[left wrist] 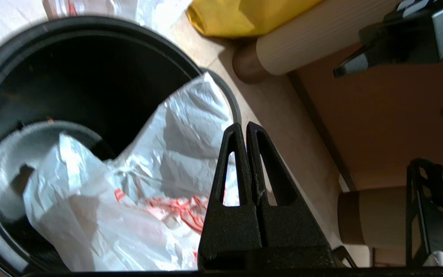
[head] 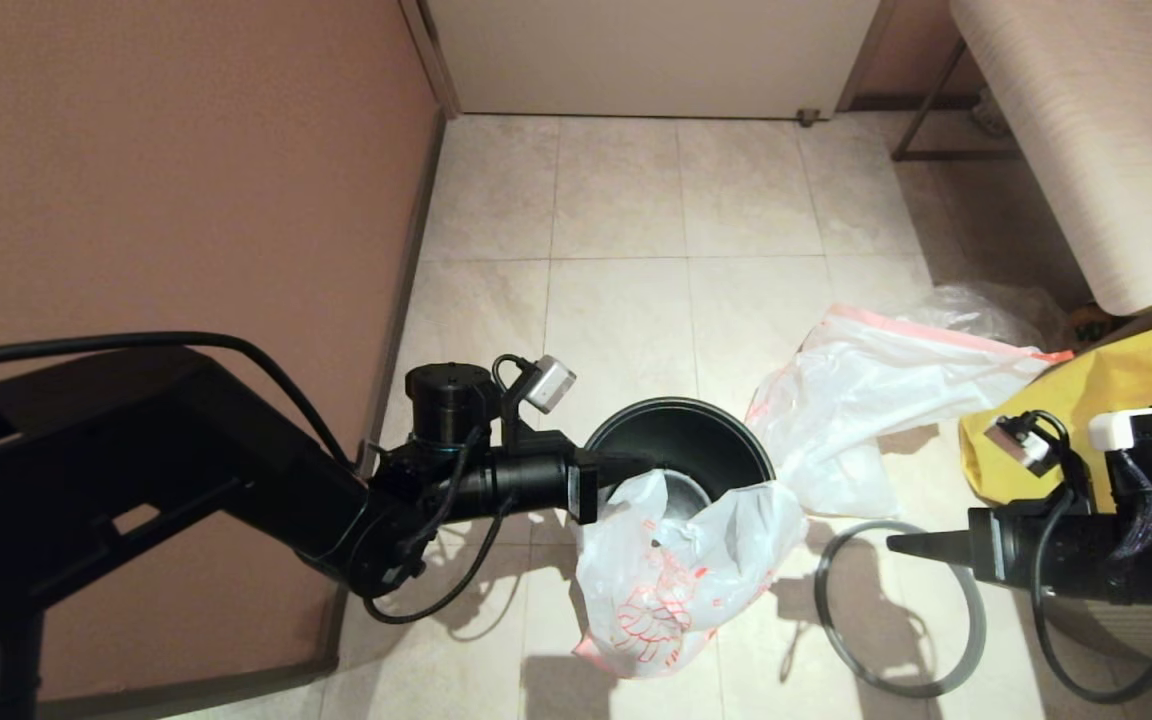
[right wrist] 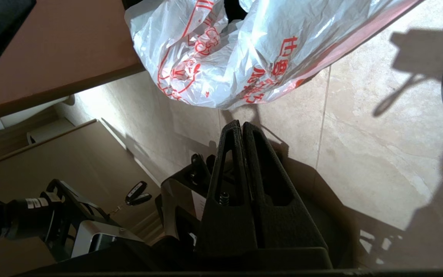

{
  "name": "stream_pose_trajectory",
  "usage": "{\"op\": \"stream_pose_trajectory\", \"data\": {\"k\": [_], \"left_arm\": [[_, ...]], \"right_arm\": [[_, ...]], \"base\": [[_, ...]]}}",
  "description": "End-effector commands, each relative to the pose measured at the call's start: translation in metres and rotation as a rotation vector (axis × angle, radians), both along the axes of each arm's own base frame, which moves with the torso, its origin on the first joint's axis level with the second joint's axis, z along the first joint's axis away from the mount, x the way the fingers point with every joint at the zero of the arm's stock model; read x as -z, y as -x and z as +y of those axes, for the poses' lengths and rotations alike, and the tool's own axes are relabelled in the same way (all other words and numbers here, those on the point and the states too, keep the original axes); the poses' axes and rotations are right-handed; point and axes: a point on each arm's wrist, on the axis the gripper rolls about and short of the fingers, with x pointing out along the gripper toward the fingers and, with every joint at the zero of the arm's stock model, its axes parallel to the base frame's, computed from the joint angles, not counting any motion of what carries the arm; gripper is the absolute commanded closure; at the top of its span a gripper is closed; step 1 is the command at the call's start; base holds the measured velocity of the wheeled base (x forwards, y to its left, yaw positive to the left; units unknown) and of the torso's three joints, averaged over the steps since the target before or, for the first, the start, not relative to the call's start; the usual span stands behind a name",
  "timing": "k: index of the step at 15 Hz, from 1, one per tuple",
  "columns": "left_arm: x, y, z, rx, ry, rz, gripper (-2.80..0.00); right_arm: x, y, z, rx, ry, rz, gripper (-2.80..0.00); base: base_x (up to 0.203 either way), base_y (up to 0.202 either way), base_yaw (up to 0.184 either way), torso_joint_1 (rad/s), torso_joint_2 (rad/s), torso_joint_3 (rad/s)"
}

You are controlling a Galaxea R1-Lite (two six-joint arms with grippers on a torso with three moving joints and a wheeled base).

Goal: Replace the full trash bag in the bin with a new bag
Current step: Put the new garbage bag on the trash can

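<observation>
Two arms reach over a floor (head: 626, 200) of pale beige tiles with thin grout lines. A reddish-brown wall (head: 166, 170) runs along the left with a dark skirting at its foot, and a pale door panel (head: 651, 55) closes the far end. At the far right stands a light wood-grain table (head: 1086, 150) on a dark metal frame, with a small black and orange object lying on its top. The bin (head: 681, 440) sits on the tiles near the middle, black and round, its mouth open upward. A translucent white bag with red print, the new bag (head: 671, 575), is draped over the bin's near rim, part of it inside the mouth and the rest hanging down the outside toward the floor. To the right of the bin another translucent white bag with an orange-red hem, the full trash bag (head: 876, 400), lies slumped on the tiles, a clear colourless bag (head: 986, 310) behind it and a yellow tote (head: 1106, 390) at its right. The grey ring rim (head: 901, 610) lies flat on the floor, near right of the bin. The left gripper (head: 641, 462) hovers at the bin's left rim, fingers pressed together with nothing between them. The right gripper (head: 901, 544) hangs over the ring, fingers likewise together and empty.
</observation>
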Motion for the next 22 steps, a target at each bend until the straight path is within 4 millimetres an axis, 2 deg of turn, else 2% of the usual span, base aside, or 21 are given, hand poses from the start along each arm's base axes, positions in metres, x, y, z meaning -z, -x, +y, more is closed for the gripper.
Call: {"op": "stream_pose_trajectory", "data": {"k": [1,4,6,8,9,11,14,18,22], "left_arm": [[0.005,0.006,0.001,0.007,-0.021,0.035,0.0],[0.034,0.015,0.02,-0.056,-0.178,0.161,0.0],[0.05,0.017,0.039,-0.114,-0.339,0.161,0.0],[0.065,0.02,0.056,-0.129,-0.413,0.178,0.0],[0.076,0.018,0.057,-0.116,-0.44,0.174,-2.8],[0.102,0.008,0.064,-0.059,-0.504,0.124,-2.8],[0.129,-0.021,0.063,0.008,-0.482,0.044,-2.8],[0.141,-0.044,0.045,0.063,-0.427,-0.016,-2.8],[0.137,-0.039,0.03,0.198,-0.33,-0.024,-2.8]], "right_arm": [[-0.004,0.003,-0.001,0.004,-0.002,-0.015,0.0],[-0.008,0.003,-0.007,0.032,0.004,-0.036,0.0],[-0.006,0.004,-0.008,0.033,0.004,-0.025,0.0],[-0.002,0.002,-0.008,0.032,0.003,-0.009,0.0],[0.001,0.001,-0.008,0.032,0.002,0.001,0.0],[0.003,-0.001,-0.008,0.03,0.001,0.007,0.0],[0.001,-0.002,-0.009,0.03,0.0,0.0,0.0],[0.005,-0.008,-0.014,0.029,0.007,-0.044,0.0],[0.01,-0.013,-0.014,0.022,0.003,-0.046,0.0]], "base": [[0.0,0.0,0.0,0.0,0.0,0.0],[0.0,0.0,0.0,0.0,0.0,0.0],[0.0,0.0,0.0,0.0,0.0,0.0],[0.0,0.0,0.0,0.0,0.0,0.0],[0.0,0.0,0.0,0.0,0.0,0.0],[0.0,0.0,0.0,0.0,0.0,0.0],[0.0,0.0,0.0,0.0,0.0,0.0],[0.0,0.0,0.0,0.0,0.0,0.0],[0.0,0.0,0.0,0.0,0.0,0.0]]}}
